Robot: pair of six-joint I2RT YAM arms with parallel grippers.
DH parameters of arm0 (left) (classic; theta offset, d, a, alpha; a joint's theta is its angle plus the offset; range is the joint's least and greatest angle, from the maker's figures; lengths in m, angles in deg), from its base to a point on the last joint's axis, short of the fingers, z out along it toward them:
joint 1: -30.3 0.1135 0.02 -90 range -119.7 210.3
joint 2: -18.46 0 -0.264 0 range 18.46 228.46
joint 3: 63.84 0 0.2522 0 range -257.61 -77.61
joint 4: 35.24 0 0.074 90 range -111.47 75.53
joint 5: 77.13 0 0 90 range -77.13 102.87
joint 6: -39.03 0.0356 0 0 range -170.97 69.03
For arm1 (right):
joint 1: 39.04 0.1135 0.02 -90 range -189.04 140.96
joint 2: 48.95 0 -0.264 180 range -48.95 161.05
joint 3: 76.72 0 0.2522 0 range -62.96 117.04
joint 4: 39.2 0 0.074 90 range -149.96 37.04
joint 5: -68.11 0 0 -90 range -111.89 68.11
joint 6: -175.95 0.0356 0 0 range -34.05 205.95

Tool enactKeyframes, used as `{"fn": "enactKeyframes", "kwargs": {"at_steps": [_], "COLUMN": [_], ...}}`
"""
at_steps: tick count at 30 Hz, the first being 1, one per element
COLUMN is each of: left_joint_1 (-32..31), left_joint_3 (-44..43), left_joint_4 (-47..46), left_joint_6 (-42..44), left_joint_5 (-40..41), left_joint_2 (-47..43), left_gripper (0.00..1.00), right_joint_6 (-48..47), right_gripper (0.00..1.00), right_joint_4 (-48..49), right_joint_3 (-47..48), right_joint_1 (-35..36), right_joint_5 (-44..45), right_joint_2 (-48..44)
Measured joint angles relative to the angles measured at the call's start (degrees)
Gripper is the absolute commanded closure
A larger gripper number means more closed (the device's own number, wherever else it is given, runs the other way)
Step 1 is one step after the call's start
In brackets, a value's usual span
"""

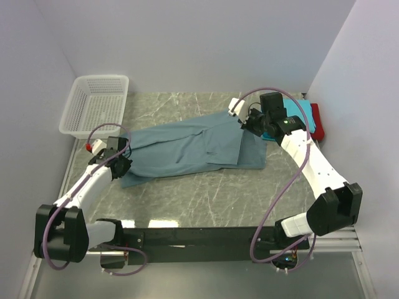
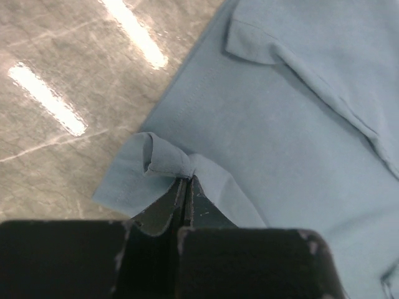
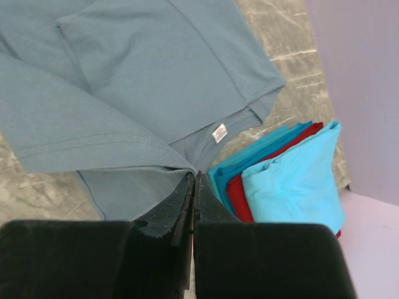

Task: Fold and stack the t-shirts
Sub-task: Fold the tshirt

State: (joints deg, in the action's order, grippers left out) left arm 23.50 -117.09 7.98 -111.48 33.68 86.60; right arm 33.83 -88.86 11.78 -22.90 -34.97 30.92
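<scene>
The large grey-blue t-shirt (image 1: 187,149) lies spread across the marble table, partly folded over itself. My left gripper (image 1: 118,167) is shut on a bunched corner of its hem (image 2: 165,161) at the shirt's left end. My right gripper (image 1: 249,122) is shut on a folded edge of the same shirt (image 3: 149,159) at its right end, near the white neck label (image 3: 219,132). A stack of folded shirts, turquoise (image 3: 293,180) on top, red (image 3: 237,194) and teal (image 3: 249,159) under it, sits just right of the right gripper, also in the top view (image 1: 308,118).
A white plastic mesh basket (image 1: 96,106) stands at the back left corner. Walls close in the table on the left, back and right. Bare marble (image 1: 206,196) lies between the shirt and the arm bases.
</scene>
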Motion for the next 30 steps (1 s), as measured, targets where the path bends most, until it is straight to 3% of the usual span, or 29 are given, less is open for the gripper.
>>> {"fn": "enactKeyframes", "kwargs": {"at_steps": [9, 14, 20, 30], "left_joint_1": [0.0, 0.0, 0.0, 0.0], "left_joint_3": [1.4, 5.8, 7.8, 4.9], "left_joint_4": [3.3, 7.7, 13.3, 24.6], "left_joint_6": [-0.9, -2.8, -4.0, -5.0], "left_joint_5": [-4.5, -8.6, -13.9, -16.2], "left_joint_2": [-15.8, -25.9, -30.8, -41.3], "left_gripper": [1.00, 1.00, 0.99, 1.00], "right_joint_6": [-0.3, -2.1, -4.3, -5.3], "right_gripper": [1.00, 1.00, 1.00, 1.00], "right_joint_4": [0.5, -0.4, -3.2, -8.9], "right_joint_3": [-0.4, -6.1, -15.1, -21.6], "right_joint_1": [-3.9, -7.2, -7.4, -7.6], "right_joint_5": [-1.8, -3.6, -5.5, -5.4], "right_joint_2": [-2.6, -14.1, -27.5, -39.5]}}
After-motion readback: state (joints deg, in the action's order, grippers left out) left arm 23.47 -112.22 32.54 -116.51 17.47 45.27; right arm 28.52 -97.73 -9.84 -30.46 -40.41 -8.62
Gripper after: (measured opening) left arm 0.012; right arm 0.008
